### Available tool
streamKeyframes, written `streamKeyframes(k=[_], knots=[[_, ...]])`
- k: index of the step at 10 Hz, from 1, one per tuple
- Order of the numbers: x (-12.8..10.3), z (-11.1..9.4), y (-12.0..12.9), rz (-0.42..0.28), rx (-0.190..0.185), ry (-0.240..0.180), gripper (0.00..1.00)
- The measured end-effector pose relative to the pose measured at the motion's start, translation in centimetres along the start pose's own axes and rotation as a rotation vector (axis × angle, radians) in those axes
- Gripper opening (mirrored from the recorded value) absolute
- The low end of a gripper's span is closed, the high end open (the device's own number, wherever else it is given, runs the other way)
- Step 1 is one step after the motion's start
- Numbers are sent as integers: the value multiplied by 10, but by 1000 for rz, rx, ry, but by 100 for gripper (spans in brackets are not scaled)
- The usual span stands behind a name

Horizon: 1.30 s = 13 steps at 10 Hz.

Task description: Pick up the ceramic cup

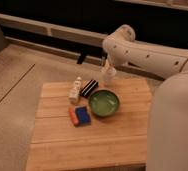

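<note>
The ceramic cup (108, 76) is a small pale handleless cup at the far edge of the wooden table (97, 140), just behind the green bowl (104, 103). My gripper (107, 64) is at the end of the white arm (147, 55), well above the table and the cup. The gripper's tips are hard to make out. The cup rests on the table.
A small white bottle (75, 90) and a dark striped block (89, 88) stand left of the bowl. A blue and orange sponge (80, 116) lies in front of them. The robot's white body (174, 125) fills the right side. A dark ledge runs behind the table.
</note>
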Motion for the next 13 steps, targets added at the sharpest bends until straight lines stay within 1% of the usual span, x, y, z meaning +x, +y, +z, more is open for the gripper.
streamKeyframes(k=[1,2,3,4,6,7,9,11,12,13], knots=[[-13,2,-8,27,-56,-36,65],[-20,6,-19,53,-103,-59,65],[-21,11,-30,72,-138,-62,65],[-16,20,-45,86,-167,-44,65],[-5,34,-61,85,-175,9,65],[-4,37,-61,82,-178,18,65],[-3,37,-62,82,-176,19,65],[6,40,-86,130,-111,46,65],[5,44,-89,139,-99,55,65],[1,51,-81,141,-107,64,65]])
